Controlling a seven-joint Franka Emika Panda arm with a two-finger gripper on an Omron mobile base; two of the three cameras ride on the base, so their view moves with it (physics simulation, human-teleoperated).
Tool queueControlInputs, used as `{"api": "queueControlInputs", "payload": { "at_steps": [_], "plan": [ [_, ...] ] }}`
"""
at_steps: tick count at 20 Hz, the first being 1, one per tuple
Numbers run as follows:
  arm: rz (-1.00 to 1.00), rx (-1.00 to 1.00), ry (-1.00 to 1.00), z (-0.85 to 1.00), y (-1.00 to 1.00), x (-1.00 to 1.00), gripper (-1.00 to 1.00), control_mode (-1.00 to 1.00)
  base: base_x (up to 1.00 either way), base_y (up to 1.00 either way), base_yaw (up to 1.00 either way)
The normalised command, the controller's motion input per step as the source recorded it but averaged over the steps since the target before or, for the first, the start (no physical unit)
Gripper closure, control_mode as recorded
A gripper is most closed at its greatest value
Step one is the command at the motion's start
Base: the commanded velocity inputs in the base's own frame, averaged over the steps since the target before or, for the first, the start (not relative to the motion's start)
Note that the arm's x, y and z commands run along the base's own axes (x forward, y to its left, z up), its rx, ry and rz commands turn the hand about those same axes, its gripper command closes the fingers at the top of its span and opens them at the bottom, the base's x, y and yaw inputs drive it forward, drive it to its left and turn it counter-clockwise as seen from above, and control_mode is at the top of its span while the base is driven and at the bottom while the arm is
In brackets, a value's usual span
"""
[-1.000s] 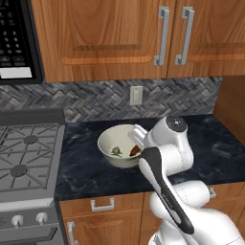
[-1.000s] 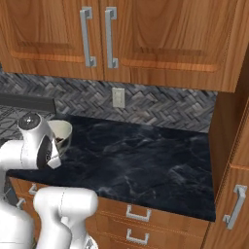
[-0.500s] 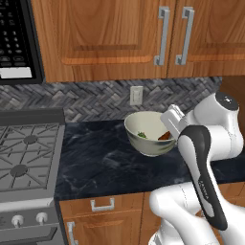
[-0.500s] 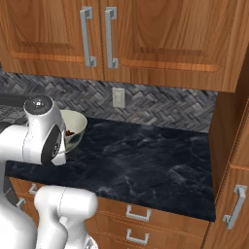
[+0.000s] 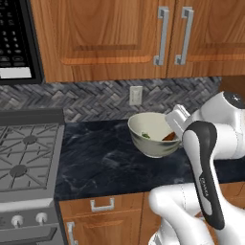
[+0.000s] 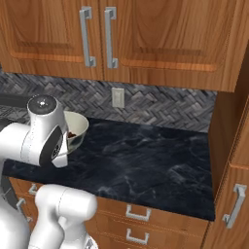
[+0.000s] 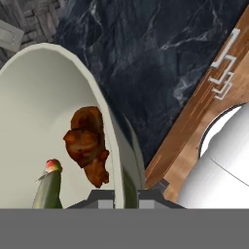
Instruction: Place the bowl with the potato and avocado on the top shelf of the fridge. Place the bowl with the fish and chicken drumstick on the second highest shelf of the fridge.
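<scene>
Fingers pinch the rim of our bowl (image 5: 154,135) from either side, gripper (image 7: 119,198) holding it above the dark countertop (image 5: 100,160). With chicken drumstick (image 7: 88,142) and fish (image 7: 48,187) inside, we should carry it level towards the fridge.

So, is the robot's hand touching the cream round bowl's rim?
Touching. In the hand view, the hand has its dark fingertips closed on either side of the cream round bowl's rim.

The gripper (image 7: 119,197) shows just its fingertips (image 7: 104,200) either side of the bowl (image 7: 29,121) rim; the grip itself is cut off. The fish (image 7: 47,187) runs off frame. In the right base view the arm hides most of the bowl.
</scene>
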Motion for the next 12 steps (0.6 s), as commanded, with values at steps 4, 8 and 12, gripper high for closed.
{"api": "queueControlInputs", "payload": {
  "at_steps": [4, 8, 12],
  "plan": [
    [0.0, 0.0, 0.0, 0.0, 0.0, 0.0, 1.0, 1.0, -0.16, 0.0, -0.35],
    [0.0, 0.0, 0.0, 0.0, 0.0, 0.0, 1.0, 1.0, -0.19, 0.0, -0.7],
    [0.0, 0.0, 0.0, 0.0, 0.0, 0.0, 1.0, 1.0, -0.23, 0.0, -0.88]
  ]
}}
